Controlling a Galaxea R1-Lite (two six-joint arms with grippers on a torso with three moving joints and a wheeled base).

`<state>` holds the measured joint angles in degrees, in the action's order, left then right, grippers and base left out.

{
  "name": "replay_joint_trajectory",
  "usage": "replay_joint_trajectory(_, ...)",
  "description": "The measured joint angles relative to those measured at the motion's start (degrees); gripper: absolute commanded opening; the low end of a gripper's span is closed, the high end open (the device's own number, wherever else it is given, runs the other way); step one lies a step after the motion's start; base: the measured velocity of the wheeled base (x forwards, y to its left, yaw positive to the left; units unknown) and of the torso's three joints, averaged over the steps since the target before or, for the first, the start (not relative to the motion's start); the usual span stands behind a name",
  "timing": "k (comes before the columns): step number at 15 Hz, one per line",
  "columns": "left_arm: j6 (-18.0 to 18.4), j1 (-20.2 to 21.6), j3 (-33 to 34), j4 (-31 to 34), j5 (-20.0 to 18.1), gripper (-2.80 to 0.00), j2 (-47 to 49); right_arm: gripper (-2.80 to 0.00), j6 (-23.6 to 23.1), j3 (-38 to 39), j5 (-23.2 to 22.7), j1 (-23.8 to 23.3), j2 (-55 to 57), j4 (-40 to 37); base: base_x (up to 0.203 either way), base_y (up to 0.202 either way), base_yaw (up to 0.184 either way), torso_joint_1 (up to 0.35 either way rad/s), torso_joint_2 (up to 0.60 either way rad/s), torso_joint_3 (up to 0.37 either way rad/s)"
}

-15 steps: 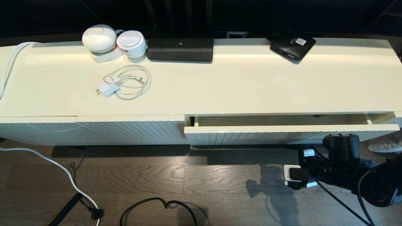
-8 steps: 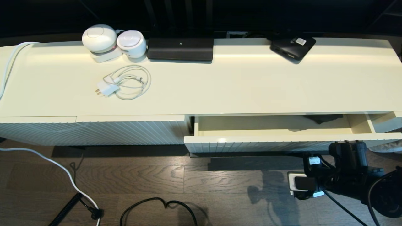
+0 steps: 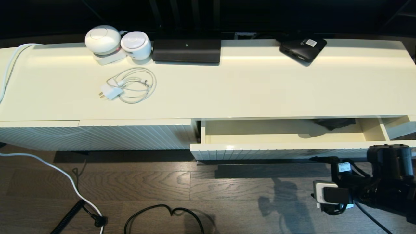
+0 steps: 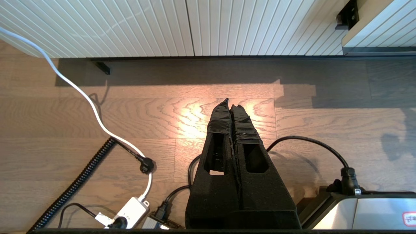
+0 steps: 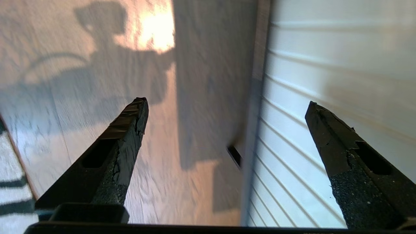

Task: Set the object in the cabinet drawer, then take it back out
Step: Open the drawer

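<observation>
The cabinet drawer stands pulled out at the right half of the cabinet, its glossy cream interior showing. The object, a black umbrella, lies at the drawer's back right, mostly hidden under the cabinet top. My right gripper is open with nothing between its fingers. It hangs low in front of the drawer's right end, pointing along the ribbed front above the wooden floor. My left gripper is shut and empty, parked over the floor in front of the left ribbed panel.
On the cabinet top lie a white charger with coiled cable, two round white devices, a flat black unit and a black box with a white label. Cables cross the floor at the left.
The drawer has slid further out, and the umbrella at its back now shows. My right arm has risen.
</observation>
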<state>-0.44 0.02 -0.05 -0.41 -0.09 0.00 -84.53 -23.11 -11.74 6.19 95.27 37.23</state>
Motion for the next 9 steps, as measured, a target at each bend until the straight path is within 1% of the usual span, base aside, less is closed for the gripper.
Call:
replay_joint_trajectory(3, 0.0, 0.0, 0.0, 0.0, 0.0, -2.80, 0.0, 0.00, 0.1, 0.3, -0.1, -1.4, -11.1, -9.5, 0.000, 0.000, 0.000, 0.000, 0.00, 0.000)
replay_joint_trajectory(7, 0.0, 0.0, 0.0, 0.0, 0.0, -2.80, 0.0, 0.00, 0.5, -0.6, -0.2, -2.7, -27.1, -25.0, 0.000, 0.000, 0.000, 0.000, 0.00, 0.000)
replay_joint_trajectory(9, 0.0, 0.0, 0.0, 0.0, 0.0, -2.80, 0.0, 0.00, 1.7, -2.1, -0.2, -3.2, -34.7, -32.8, 0.000, 0.000, 0.000, 0.000, 0.00, 0.000)
